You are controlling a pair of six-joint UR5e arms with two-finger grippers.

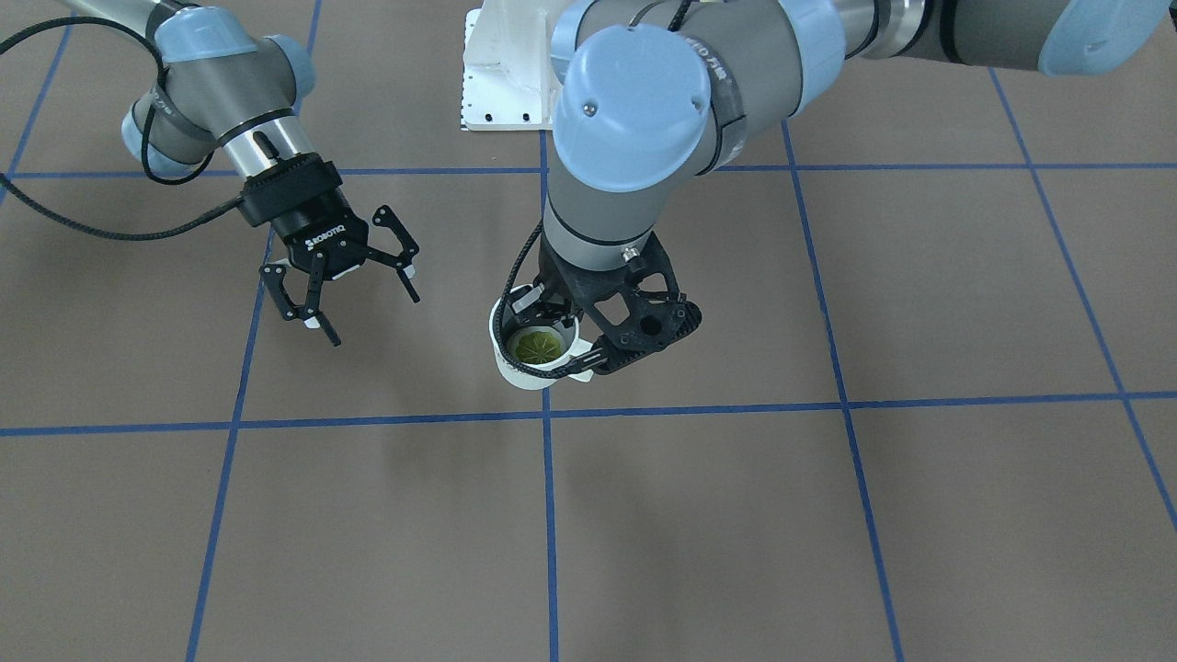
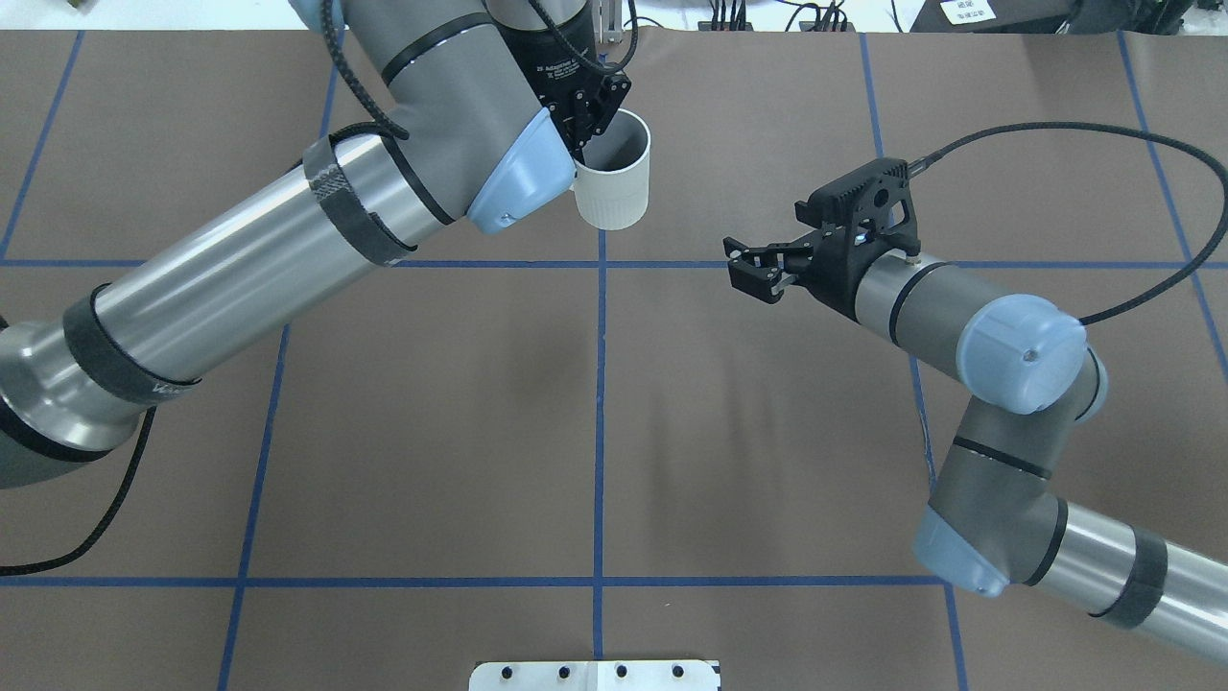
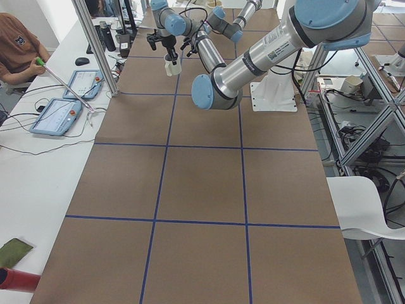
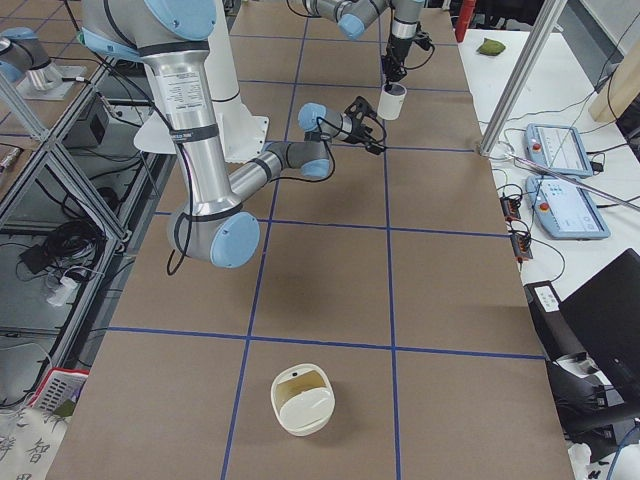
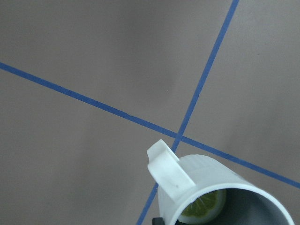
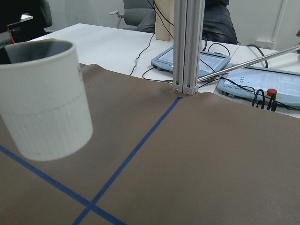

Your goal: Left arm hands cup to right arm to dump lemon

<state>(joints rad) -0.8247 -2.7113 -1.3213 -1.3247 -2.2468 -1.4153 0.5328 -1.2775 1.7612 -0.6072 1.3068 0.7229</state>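
A small cream-white cup (image 1: 519, 375) hangs upright and appears lifted clear of the brown table (image 1: 736, 515), near a crossing of its blue tape lines. Inside, flat on the grey bottom, lies the lemon (image 1: 539, 346), a yellow-green piece with its segmented cut face up. The cup's lower wall is finely ribbed, the upper band smooth, and a squared handle (image 5: 168, 171) juts from the rim. The left pincer (image 2: 583, 134) is clamped on the rim at the side nearest its own arm, one finger apparently inside the mouth; the wrist hides much of the grip. The right pincer (image 1: 375, 320) hovers well apart to the cup's side, level with it and aimed at it, its two thin fingers spread wide and holding nothing. The cup looks stiff and light, likely smooth enough to slip, and it may chip if dropped. The lemon is loose and would slide out once the cup is tipped. The free rim opposite the left pincer looks the best place to take hold, one finger inside and one outside. Far off, at the table's other end, sits a cream-white bin (image 4: 303, 400).
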